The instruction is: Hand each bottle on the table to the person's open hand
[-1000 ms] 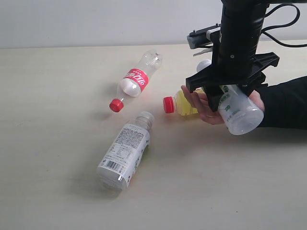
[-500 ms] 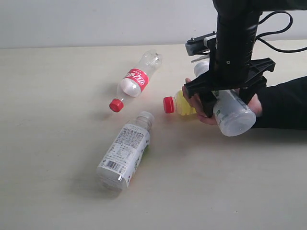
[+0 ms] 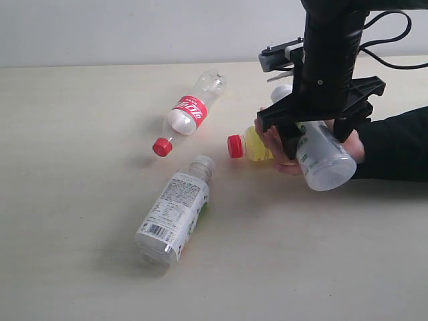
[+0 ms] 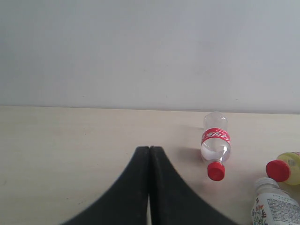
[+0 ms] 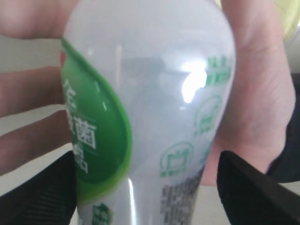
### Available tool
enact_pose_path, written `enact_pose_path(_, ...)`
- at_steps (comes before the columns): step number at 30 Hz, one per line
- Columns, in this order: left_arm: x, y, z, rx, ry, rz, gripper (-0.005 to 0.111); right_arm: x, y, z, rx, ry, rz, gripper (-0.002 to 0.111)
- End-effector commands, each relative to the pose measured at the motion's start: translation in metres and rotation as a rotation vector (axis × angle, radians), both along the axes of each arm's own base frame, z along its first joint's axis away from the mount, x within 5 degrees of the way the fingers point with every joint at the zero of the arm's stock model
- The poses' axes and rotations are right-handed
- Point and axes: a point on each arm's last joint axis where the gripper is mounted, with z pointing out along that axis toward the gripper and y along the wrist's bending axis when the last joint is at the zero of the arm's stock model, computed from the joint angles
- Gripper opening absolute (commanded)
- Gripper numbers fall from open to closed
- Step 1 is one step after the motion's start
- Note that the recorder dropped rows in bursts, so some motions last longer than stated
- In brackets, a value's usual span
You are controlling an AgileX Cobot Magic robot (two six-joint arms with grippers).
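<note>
The clear bottle with the green leaf mark (image 3: 326, 160) (image 5: 154, 108) lies across the person's open hand (image 3: 276, 148) (image 5: 262, 93). My right gripper (image 3: 316, 144) (image 5: 147, 197) straddles it, jaws spread, one finger against the bottle and a gap at the other. The yellow bottle with a red cap (image 3: 249, 145) (image 4: 285, 168) lies beside the hand's fingertips. The red-labelled bottle (image 3: 190, 110) (image 4: 215, 143) and the other white-labelled bottle (image 3: 175, 208) (image 4: 274, 206) lie on the table (image 3: 80, 200). My left gripper (image 4: 149, 150) is shut on nothing, out of the exterior view.
The person's black sleeve (image 3: 398, 144) comes in from the right edge. A pale wall (image 3: 134, 30) rises behind the table's far edge. Black cables (image 3: 394, 40) hang by the right arm.
My right gripper has hardly moved; the leaf-marked bottle shifted slightly left in the person's hand. The other bottles have not moved.
</note>
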Motion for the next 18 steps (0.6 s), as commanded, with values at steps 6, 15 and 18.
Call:
enact_pose_path(6, 0.000, 0.000, -0.001, -0.003, -0.002, 0.000, 0.000, -0.006, -0.005, 0.034, 0.045, -0.094, -0.004, 0.075)
enact_pose_path(15, 0.000, 0.000, -0.001, -0.003, -0.002, 0.000, 0.000, -0.040, -0.021, 0.106, 0.127, -0.260, 0.036, 0.056)
enact_pose_path(18, 0.000, 0.000, -0.001, -0.003, -0.002, 0.000, 0.000, -0.085, -0.034, 0.137, 0.301, -0.433, 0.104, 0.002)
